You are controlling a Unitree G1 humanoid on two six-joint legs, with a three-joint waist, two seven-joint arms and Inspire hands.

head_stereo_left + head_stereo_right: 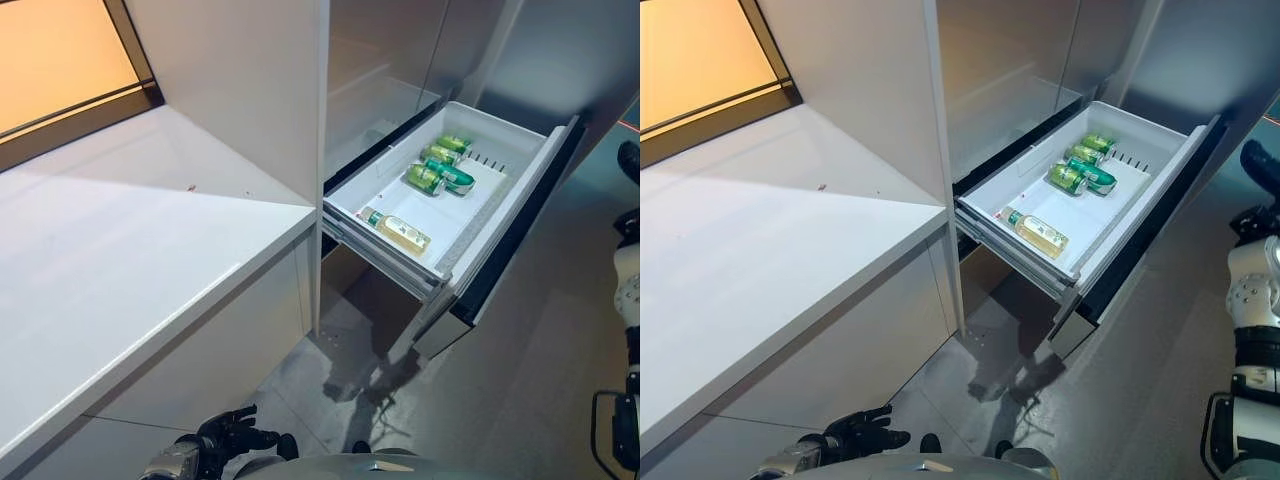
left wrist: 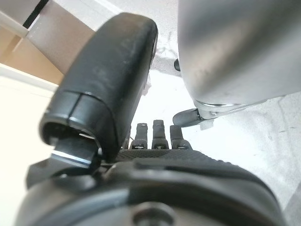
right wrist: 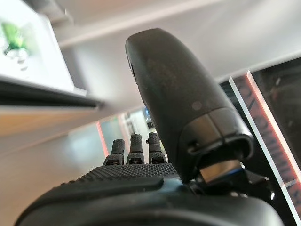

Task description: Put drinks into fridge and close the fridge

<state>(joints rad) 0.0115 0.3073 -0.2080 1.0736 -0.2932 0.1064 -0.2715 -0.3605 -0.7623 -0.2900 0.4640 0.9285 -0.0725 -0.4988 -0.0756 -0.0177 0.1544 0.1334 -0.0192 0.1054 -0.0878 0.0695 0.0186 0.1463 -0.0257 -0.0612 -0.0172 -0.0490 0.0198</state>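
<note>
The fridge's white drawer [image 1: 505,215] stands pulled out at the upper right. Green cans [image 1: 440,165] lie together at its far end. A bottle [image 1: 396,230] of pale yellow drink with a green cap lies on its side nearer the front. My left hand [image 1: 235,432] hangs low at the bottom left, above the floor; its fingers [image 2: 160,134] are straight and hold nothing. My right hand [image 1: 1260,162] is at the right edge, beside the drawer's front panel; its fingers [image 3: 136,148] are straight and hold nothing.
A white counter [image 1: 120,250] runs along the left, with a window [image 1: 55,55] behind it. A tall white panel [image 1: 250,90] stands between the counter and the fridge. Grey floor [image 1: 500,390] lies below the drawer.
</note>
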